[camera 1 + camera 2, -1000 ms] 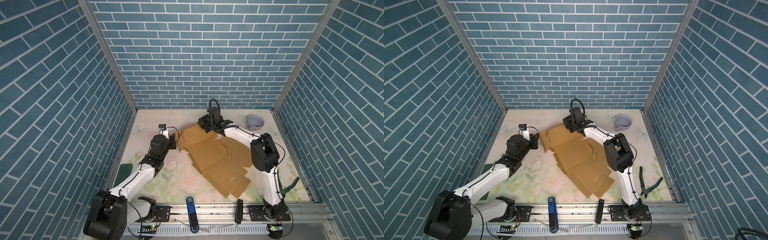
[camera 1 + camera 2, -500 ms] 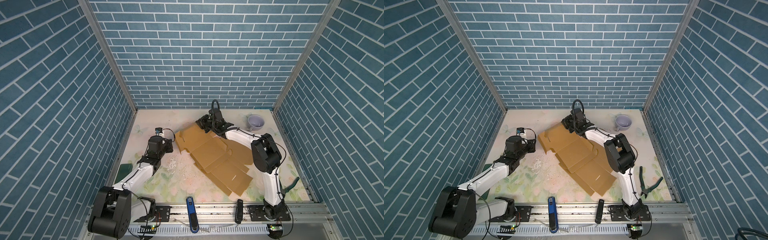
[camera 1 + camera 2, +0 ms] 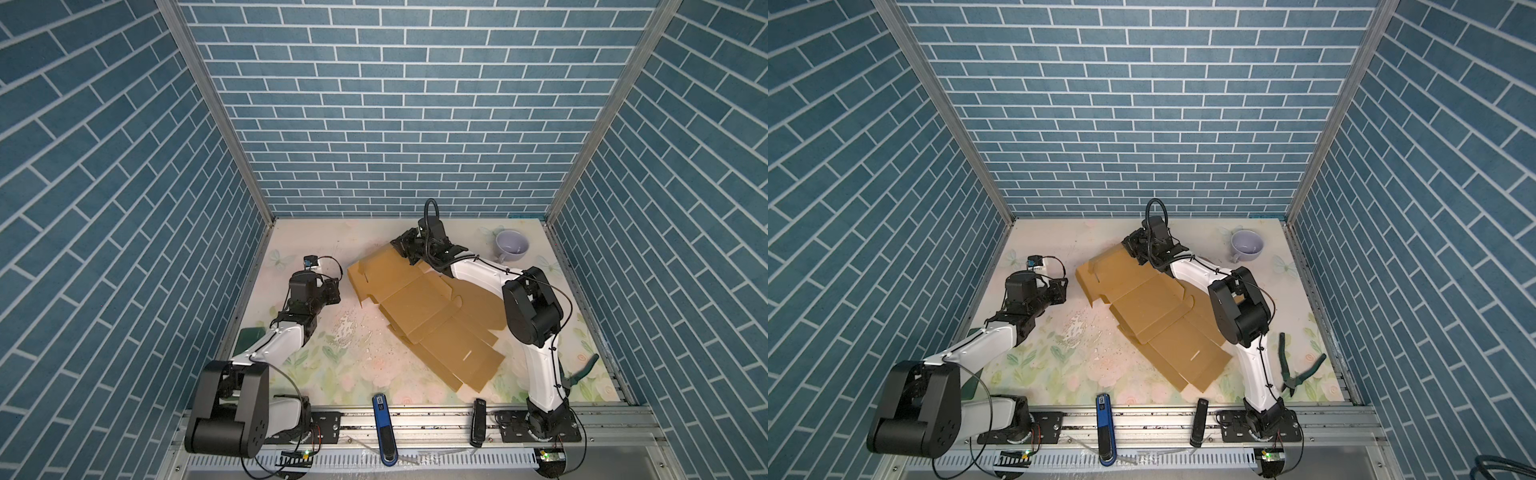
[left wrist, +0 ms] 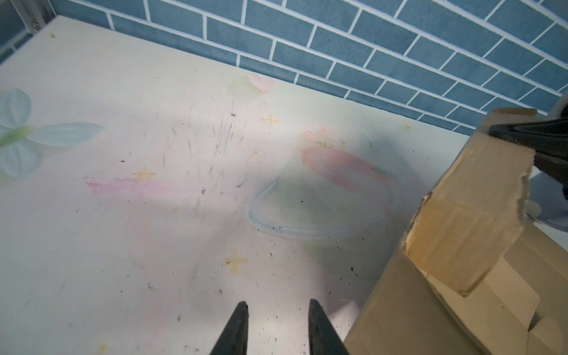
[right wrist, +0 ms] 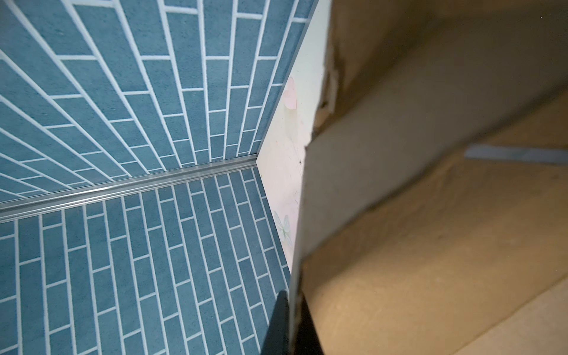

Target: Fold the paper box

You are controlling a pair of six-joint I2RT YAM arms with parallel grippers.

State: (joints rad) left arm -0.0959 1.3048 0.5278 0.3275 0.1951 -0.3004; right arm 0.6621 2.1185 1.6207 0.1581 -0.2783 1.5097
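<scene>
The right fingers (image 5: pixel 276 325) are pressed together on the thin edge of a raised flap (image 4: pixel 491 172) of the paper box (image 3: pixel 419 307). In the left wrist view their black tips are seen clamped over the flap's top corner. The left fingers (image 4: pixel 235 333) are set a narrow gap apart with nothing between them, and bare counter (image 4: pixel 153 215) is seen through the gap. They are held low over the counter just at 9 o'clock of the box's left edge, and no contact with the cardboard is seen.

The box is an unfolded brown cardboard blank. In both top views it is laid across the middle of the counter and stretched from about 11 o'clock to 5 o'clock. Most of it is laid flat, and only the 11 o'clock end is lifted and bent upward where it is gripped. Creases and a few cut slots are seen on its panels.

A pale mug (image 3: pixel 512 245) is stood at 1 o'clock near the back wall, well apart from the box. Green-handled pliers (image 3: pixel 1296 365) are laid at 4 o'clock beside the right arm. White specks are scattered on the counter between the left arm and the box.
</scene>
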